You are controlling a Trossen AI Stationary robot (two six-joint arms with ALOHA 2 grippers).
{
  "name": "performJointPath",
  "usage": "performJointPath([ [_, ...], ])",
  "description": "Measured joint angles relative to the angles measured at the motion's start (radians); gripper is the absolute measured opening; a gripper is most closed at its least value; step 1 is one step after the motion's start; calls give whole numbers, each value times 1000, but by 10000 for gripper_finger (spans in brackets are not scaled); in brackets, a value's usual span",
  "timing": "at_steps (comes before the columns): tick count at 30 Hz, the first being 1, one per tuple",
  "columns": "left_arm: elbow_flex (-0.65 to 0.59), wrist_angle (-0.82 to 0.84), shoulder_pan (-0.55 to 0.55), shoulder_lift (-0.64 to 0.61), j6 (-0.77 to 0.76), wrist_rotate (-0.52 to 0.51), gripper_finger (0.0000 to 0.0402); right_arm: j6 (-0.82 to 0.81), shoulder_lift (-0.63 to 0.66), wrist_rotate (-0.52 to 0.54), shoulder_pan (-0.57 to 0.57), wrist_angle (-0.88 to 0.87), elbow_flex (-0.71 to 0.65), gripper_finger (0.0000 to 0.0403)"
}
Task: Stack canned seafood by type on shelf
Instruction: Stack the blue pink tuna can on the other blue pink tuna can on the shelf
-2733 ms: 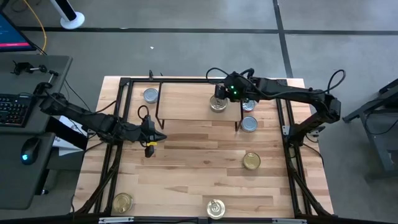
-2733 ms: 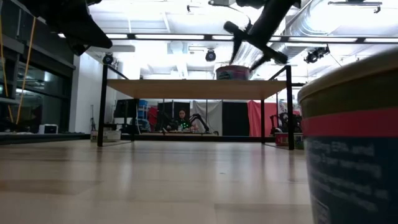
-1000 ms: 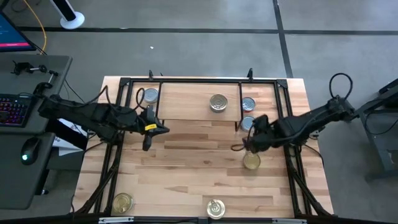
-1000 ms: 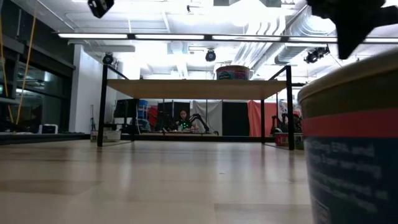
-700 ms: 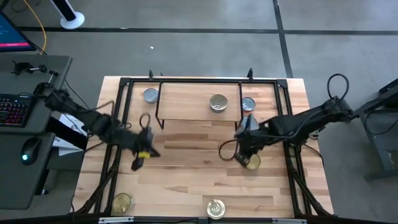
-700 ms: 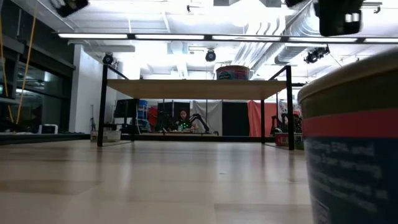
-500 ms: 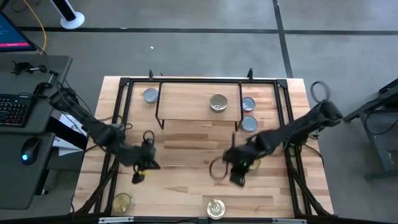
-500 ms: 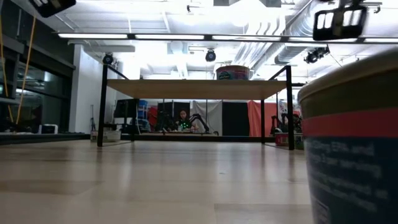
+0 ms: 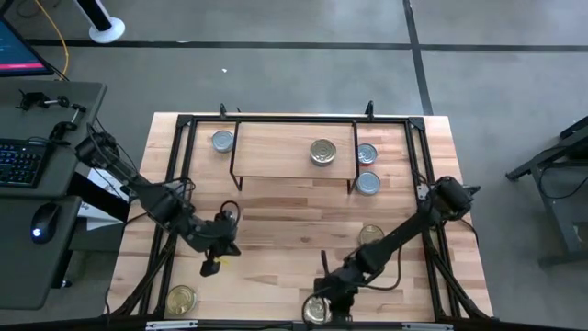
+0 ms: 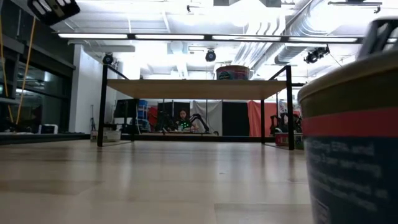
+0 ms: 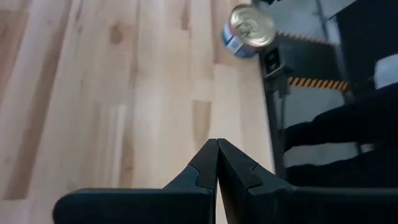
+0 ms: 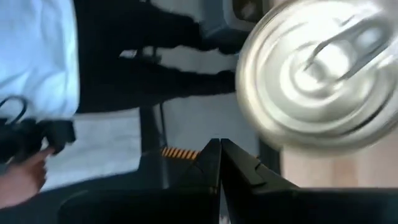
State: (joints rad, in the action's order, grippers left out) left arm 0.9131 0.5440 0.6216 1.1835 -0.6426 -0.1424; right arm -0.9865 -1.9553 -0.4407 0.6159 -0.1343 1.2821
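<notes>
Light wood plank table (image 9: 276, 221) inside a black metal frame, standing on grey concrete floor. Desk with keyboard and mouse (image 9: 41, 223) off the left side. Low view looks across the boards to a bright room: ceiling strip lights, ducting, dark and red curtains at the back.

Low wood-topped shelf on thin black legs (image 9: 276, 152) sits at the table's far edge. One round flat tin with a silver top (image 9: 322, 152) rests on it, right of centre; seen in low view too (image 10: 232, 73).

Other tins, all on the table: grey-topped one (image 9: 222, 141) just left of the shelf; two bluish-grey ones (image 9: 367, 154) (image 9: 368, 183) just right of it; gold-topped ones at right middle (image 9: 371, 236) and near-left corner (image 9: 181, 300); silver-topped one at near edge centre (image 9: 317, 310).

Left gripper (image 9: 210, 267) over bare boards, near-left; fingers pressed together, holding nothing (image 11: 217, 163). Corner tin ahead of it (image 11: 249, 28).

Right gripper (image 9: 327, 299) hangs by the near-centre tin, fingers closed, empty (image 12: 220, 163); that tin fills its wrist view, blurred (image 12: 323, 74).
</notes>
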Motion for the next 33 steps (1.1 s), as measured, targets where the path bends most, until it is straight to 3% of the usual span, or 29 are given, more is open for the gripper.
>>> performJointPath([
  [4,0,73,-38,-7,70,23,0,-17,-9,83,-16,1,0,0],
  [8,0,78,-96,-31,130,65,0,-2,-9,101,-28,-5,5,0],
  [19,0,99,-183,-44,208,53,0,115,-5,231,-69,-238,9,0],
  [29,0,96,-183,-43,173,-96,0,295,-3,399,-335,-160,7,0],
  [33,0,57,-183,-32,173,-155,0,315,1,369,-424,-131,20,0],
])
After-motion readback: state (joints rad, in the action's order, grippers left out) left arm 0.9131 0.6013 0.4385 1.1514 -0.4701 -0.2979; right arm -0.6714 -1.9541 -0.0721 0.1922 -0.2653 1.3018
